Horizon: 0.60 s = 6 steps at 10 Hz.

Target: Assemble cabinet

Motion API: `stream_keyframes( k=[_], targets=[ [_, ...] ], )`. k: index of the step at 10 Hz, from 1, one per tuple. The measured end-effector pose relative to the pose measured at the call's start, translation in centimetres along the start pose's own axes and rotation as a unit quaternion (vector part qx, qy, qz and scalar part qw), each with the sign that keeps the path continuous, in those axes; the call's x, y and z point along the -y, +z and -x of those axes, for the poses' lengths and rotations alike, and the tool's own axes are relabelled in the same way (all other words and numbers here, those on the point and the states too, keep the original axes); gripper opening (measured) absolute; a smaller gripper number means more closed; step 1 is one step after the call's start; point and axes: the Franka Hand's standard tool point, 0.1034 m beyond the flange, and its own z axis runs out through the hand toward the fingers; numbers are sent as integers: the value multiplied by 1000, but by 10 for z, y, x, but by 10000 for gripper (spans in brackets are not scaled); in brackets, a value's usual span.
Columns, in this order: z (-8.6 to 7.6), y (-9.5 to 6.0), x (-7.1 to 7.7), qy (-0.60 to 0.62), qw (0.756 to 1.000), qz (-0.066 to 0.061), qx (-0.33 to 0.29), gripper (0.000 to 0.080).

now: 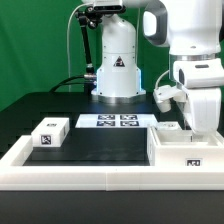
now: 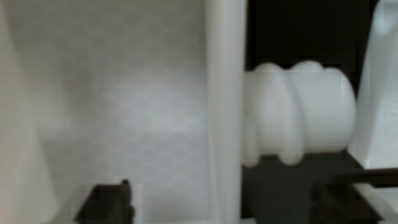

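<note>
The cabinet (image 1: 178,146) is the big white boxy block at the exterior view's right, near the front rim. My gripper (image 1: 196,124) reaches down into its top from above. In the wrist view a thin upright white wall of the cabinet (image 2: 224,90) stands between my dark fingertips (image 2: 111,203), which sit wide apart on either side without touching it. My gripper (image 2: 231,203) is open. A ribbed white knob-like part (image 2: 295,112) sits just beyond the wall. A small white tagged block (image 1: 50,132) lies at the exterior view's left.
The marker board (image 1: 119,121) lies flat in front of the robot base (image 1: 118,70). A long low white rim (image 1: 90,172) frames the black table's front. Another small tagged piece (image 1: 170,127) shows at the cabinet's top edge.
</note>
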Motion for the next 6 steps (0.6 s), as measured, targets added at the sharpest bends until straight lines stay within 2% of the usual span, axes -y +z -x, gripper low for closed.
stream_keyframes(
  k=[1,2,6],
  targets=[
    [0,0,0,0,1000,0,0,605],
    [0,0,0,0,1000,0,0,748],
    [1,0,0,1,1000,0,0,797]
  ],
)
